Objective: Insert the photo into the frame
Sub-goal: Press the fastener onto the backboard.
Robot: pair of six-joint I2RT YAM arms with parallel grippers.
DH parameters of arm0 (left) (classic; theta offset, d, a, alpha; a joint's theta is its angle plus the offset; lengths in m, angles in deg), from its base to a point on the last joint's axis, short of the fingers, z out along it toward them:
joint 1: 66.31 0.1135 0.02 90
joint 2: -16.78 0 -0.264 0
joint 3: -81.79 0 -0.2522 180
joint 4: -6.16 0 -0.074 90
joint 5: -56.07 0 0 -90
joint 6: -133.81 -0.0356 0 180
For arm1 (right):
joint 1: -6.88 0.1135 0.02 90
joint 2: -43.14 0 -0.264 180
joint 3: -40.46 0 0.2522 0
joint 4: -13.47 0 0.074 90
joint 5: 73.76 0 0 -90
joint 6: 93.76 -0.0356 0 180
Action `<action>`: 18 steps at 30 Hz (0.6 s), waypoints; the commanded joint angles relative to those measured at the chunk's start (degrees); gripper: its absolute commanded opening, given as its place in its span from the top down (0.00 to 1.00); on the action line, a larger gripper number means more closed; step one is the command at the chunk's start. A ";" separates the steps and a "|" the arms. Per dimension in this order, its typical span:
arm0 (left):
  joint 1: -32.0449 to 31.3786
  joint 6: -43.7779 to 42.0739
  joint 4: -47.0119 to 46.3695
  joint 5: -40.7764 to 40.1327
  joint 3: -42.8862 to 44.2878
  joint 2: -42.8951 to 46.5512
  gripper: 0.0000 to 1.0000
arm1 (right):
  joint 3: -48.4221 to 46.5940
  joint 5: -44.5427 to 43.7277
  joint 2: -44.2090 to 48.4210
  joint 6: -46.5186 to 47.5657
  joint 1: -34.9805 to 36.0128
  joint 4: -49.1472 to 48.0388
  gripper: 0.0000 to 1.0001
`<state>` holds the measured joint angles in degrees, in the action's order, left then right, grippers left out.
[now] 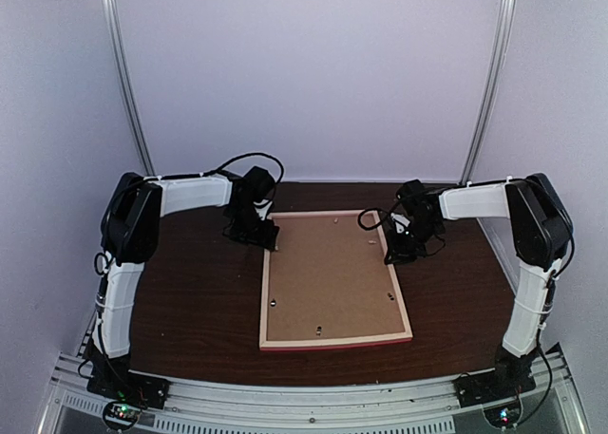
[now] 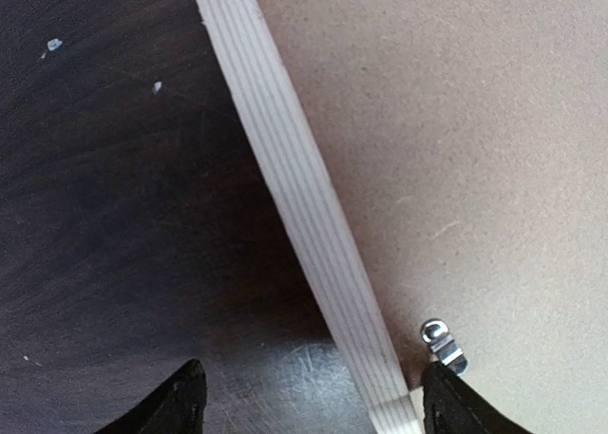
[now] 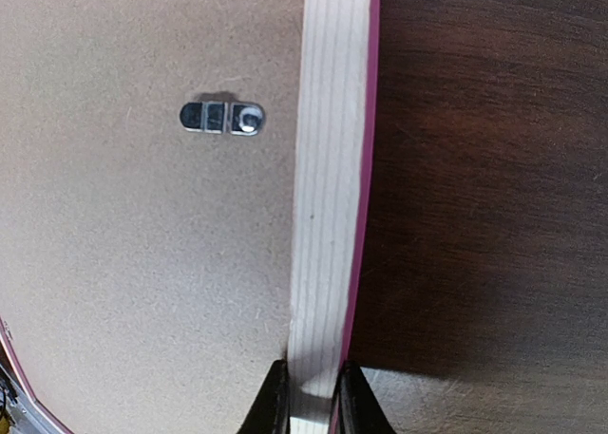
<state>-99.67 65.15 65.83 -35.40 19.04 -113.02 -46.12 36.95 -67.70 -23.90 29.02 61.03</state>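
The frame (image 1: 337,341) lies face down on the table, pale wood back upward, pink showing along its edges. A plain brown backing board (image 1: 328,277) fills it. No photo shows in any view. My left gripper (image 1: 269,235) is open at the frame's far left corner. In the left wrist view its fingers (image 2: 176,405) straddle the left rail (image 2: 304,197), one over the table and one over the board beside a metal tab (image 2: 443,344). My right gripper (image 1: 391,254) is shut on the right rail (image 3: 328,168), pinching it at its fingertips (image 3: 311,396).
The dark brown table (image 1: 199,292) surrounds the frame on all sides. Another metal tab (image 3: 221,117) lies flat on the backing board (image 3: 142,244) near the right rail. White walls with metal strips stand behind the table.
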 commanded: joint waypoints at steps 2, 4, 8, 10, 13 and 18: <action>-0.75 -0.08 1.87 1.48 -0.66 -0.54 0.21 | 1.78 2.30 -3.42 0.45 0.63 -1.30 0.95; -0.74 -0.33 1.82 1.41 0.30 -1.49 0.21 | 2.01 2.29 -3.28 0.37 0.59 -1.43 0.95; -0.70 -0.86 1.81 1.31 1.99 -3.00 0.21 | 2.53 2.26 -3.15 0.28 0.60 -1.63 0.95; -0.71 -0.99 1.83 1.47 2.49 -3.35 0.21 | 2.69 2.25 -3.05 0.28 0.60 -1.71 0.95; -0.74 -1.21 1.81 4.47 2.72 -3.29 0.21 | 2.85 2.31 -3.06 0.25 0.64 -1.80 0.95; -0.82 -1.30 1.58 5.51 2.73 -3.15 0.21 | 2.68 2.40 -3.39 0.12 0.63 -2.07 0.95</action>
<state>-99.80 64.82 66.66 -31.77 21.03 -114.33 -45.88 37.08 -67.66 -23.92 28.97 60.73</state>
